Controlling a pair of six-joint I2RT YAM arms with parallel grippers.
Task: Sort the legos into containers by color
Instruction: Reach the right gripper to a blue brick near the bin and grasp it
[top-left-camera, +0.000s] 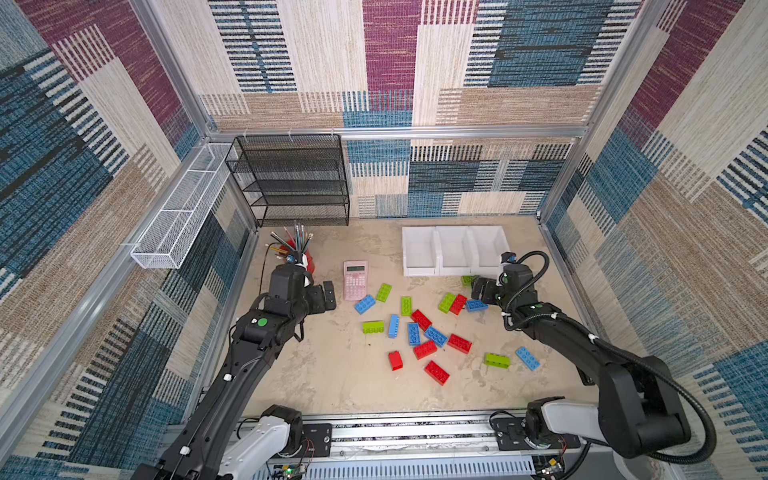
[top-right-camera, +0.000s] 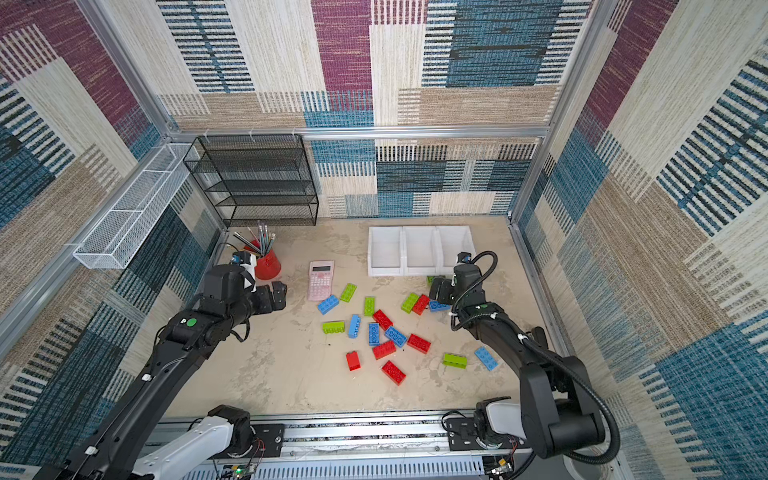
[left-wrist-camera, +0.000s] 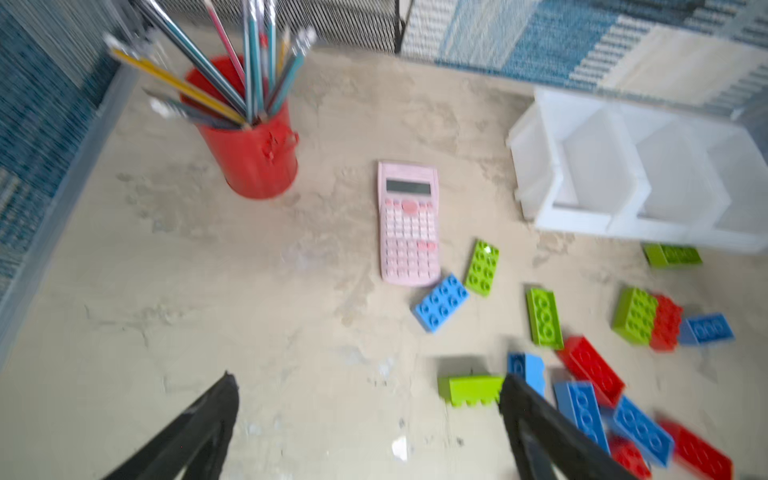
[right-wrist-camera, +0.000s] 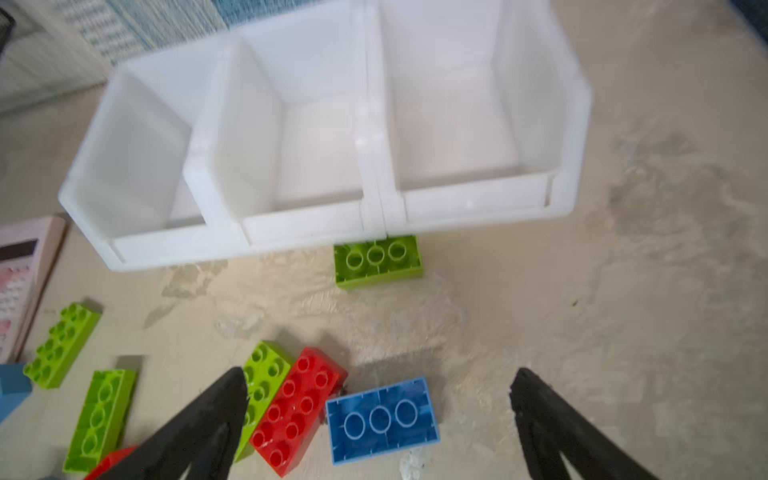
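Red, blue and lime green legos (top-left-camera: 424, 332) lie scattered over the middle of the table in both top views. Three joined white containers (top-left-camera: 419, 271) stand at the back right, and nothing shows inside them (right-wrist-camera: 469, 203). My right gripper (top-left-camera: 478, 291) hangs open in front of them. Between its fingers on the table lie an upturned blue brick (right-wrist-camera: 382, 419) and a red brick (right-wrist-camera: 297, 407), with a green brick (right-wrist-camera: 266, 386) next to the red. Another green brick (right-wrist-camera: 378, 259) rests against the containers' front. My left gripper (top-left-camera: 329, 295) is open and holds nothing (left-wrist-camera: 370, 382), left of the pile.
A pink calculator (top-left-camera: 355, 280) lies just beyond the left gripper. A red pencil cup (top-right-camera: 268, 266) stands behind the left wrist. A black mesh shelf (top-left-camera: 291, 183) fills the back left corner. A white wire tray (top-left-camera: 183, 216) hangs on the left wall.
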